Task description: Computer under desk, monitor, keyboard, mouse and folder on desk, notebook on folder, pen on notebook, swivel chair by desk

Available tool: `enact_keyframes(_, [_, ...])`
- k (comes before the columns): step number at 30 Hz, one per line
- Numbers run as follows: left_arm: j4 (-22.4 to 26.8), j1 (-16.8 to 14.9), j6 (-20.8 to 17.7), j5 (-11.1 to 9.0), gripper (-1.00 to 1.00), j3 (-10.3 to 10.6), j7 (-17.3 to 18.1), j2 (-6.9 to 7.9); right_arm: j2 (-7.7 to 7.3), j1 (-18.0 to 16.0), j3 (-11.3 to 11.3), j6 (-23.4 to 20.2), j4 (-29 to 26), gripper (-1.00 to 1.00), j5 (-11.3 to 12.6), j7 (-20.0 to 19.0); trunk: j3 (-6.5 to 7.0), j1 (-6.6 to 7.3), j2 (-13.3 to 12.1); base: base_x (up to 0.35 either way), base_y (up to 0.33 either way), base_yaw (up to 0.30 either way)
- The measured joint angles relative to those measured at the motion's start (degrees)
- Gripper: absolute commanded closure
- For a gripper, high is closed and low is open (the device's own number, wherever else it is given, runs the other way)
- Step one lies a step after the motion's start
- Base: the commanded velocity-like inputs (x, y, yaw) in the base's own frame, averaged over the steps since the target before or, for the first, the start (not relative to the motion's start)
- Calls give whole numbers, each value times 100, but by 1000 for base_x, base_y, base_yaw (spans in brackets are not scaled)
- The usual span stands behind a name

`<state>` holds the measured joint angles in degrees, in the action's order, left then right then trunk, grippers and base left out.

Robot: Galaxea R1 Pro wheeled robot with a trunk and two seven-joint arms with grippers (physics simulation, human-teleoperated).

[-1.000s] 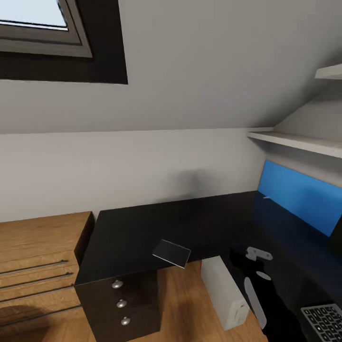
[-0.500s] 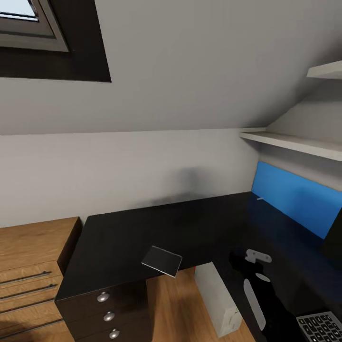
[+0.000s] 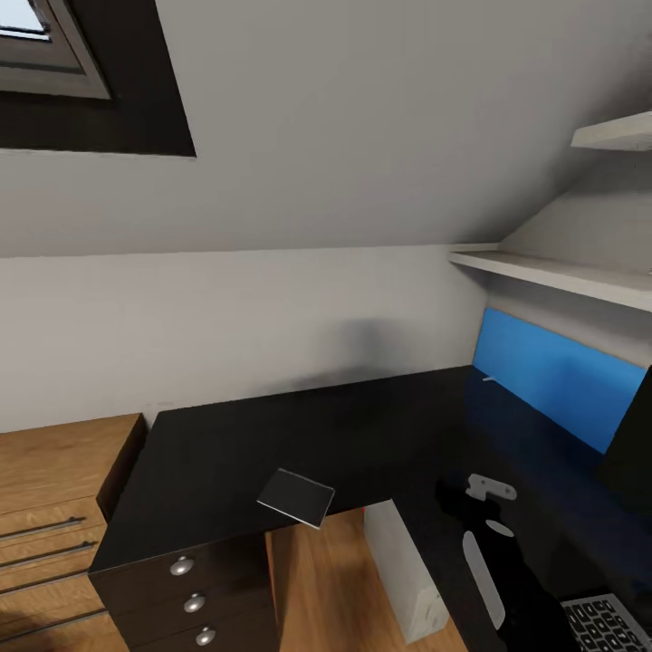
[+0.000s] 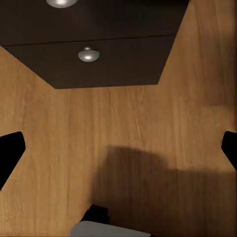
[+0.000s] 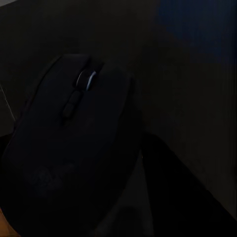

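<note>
The mouse [image 5: 69,148] is gripped in the right gripper [image 5: 74,163] above the desk [image 3: 272,435]. It should be set down flat just beside the keyboard [image 3: 611,620]. The left gripper [image 4: 118,148] hangs released over the floor.

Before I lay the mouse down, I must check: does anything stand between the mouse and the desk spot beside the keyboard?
Nothing visible does. In the head view the glossy desk beside the keyboard looks bare, though very dark. The mouse is close before the right wrist camera.
</note>
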<state>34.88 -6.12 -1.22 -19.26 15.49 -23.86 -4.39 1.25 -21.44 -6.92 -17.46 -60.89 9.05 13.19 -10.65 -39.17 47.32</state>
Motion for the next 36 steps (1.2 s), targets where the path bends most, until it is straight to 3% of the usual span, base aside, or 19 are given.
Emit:
enact_keyframes(6, [-1, 0, 0, 0, -100, -2, 0, 2, -3, 1, 5, 4, 1, 100, 1, -2, 4, 0, 0, 0, -67, -52])
enact_keyframes(19, [-1, -2, 3, 1, -100, -2, -1, 2, -30, 0, 1, 3, 25, 100, 1, -9, 60, 0, 0, 0, -2, -213])
enact_keyframes(26, [1, 0, 3, 0, -100, -9, -9, -6, -49, -16, 28, 15, 160, 100, -61, -26, 64, 0, 0, 0, 0, -10])
enact_keyframes(30, [1, 1, 3, 0, -100, -7, -9, -6, -254, -69, 11, -16, 630, 100, -72, 17, 64, 0, -1, 0, 0, 0])
enact_keyframes(36, [1, 1, 3, -1, -100, -6, -9, -6, -438, -361, 7, -13, 1282, 100, -76, 40, 65, 0, 0, 0, 0, 0])
